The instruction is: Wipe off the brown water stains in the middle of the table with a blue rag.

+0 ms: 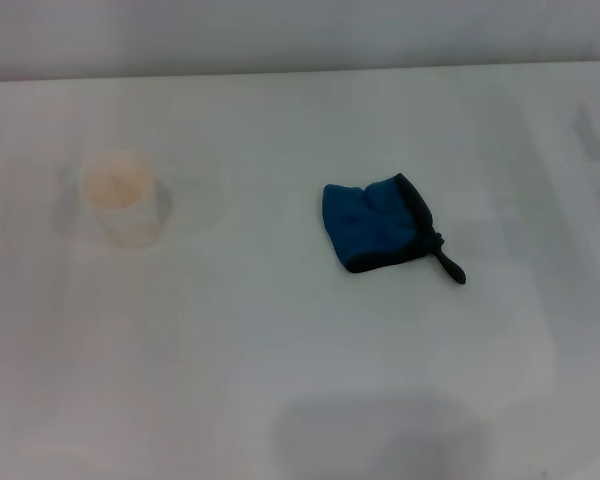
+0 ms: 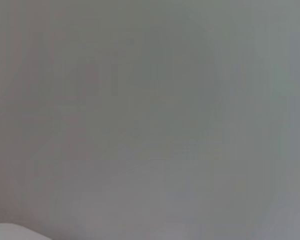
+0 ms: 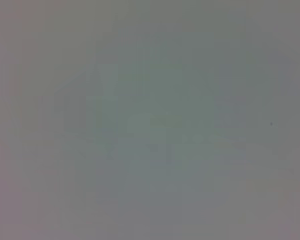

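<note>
Crumpled blue rag (image 1: 373,226), black-edged with loop tab, lies on smooth white table (image 1: 280,380).

A plain grey, featureless surface (image 2: 150,110) fills nearly the whole left wrist view. At about seven o'clock, at the very edge, a small pale whitish shape (image 2: 12,233) pokes in; what it is cannot be told.
</note>
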You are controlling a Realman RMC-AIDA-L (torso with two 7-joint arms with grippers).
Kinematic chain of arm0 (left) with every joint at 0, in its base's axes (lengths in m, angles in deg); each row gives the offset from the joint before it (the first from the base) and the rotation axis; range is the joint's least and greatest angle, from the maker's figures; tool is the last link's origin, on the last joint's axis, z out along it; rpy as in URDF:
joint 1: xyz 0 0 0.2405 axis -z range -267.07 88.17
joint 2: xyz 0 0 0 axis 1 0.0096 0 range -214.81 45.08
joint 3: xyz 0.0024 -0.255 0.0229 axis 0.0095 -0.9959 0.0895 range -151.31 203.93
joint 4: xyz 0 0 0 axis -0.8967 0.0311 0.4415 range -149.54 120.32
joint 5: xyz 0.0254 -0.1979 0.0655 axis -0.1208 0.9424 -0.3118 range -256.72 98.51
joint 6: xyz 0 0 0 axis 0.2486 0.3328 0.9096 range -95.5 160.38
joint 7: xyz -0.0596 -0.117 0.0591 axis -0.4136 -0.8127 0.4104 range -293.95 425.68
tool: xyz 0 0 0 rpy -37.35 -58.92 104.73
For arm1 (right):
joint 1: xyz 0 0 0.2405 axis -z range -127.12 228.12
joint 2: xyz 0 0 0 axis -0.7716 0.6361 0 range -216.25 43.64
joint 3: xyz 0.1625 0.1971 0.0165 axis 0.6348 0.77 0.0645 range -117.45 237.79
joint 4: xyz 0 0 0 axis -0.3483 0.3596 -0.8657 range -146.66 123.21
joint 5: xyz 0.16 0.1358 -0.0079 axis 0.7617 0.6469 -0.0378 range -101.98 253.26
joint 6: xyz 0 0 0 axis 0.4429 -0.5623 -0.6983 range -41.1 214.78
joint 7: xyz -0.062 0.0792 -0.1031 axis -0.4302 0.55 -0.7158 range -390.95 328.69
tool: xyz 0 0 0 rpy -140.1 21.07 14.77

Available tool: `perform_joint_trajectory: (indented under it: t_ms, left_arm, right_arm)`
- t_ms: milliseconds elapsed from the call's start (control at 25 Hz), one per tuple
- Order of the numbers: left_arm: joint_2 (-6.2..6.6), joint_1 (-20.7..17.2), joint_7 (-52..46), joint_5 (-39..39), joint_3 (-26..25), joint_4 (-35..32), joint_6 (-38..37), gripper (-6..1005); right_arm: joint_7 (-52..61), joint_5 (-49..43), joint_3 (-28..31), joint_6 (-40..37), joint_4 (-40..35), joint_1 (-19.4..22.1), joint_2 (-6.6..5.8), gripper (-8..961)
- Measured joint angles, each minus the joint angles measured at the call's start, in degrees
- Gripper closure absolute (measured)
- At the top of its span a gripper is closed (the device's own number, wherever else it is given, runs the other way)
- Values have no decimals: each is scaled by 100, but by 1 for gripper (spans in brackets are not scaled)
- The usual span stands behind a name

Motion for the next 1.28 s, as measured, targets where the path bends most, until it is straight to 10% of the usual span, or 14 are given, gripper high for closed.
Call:
perform_joint_trajectory:
  t_ms: [1280]
  left_arm:
    - [-5, 145, -7, -141, 302, 82, -95, 111]
  right_arm:
    - [-63, -63, -277, 353, 20, -111, -7, 108]
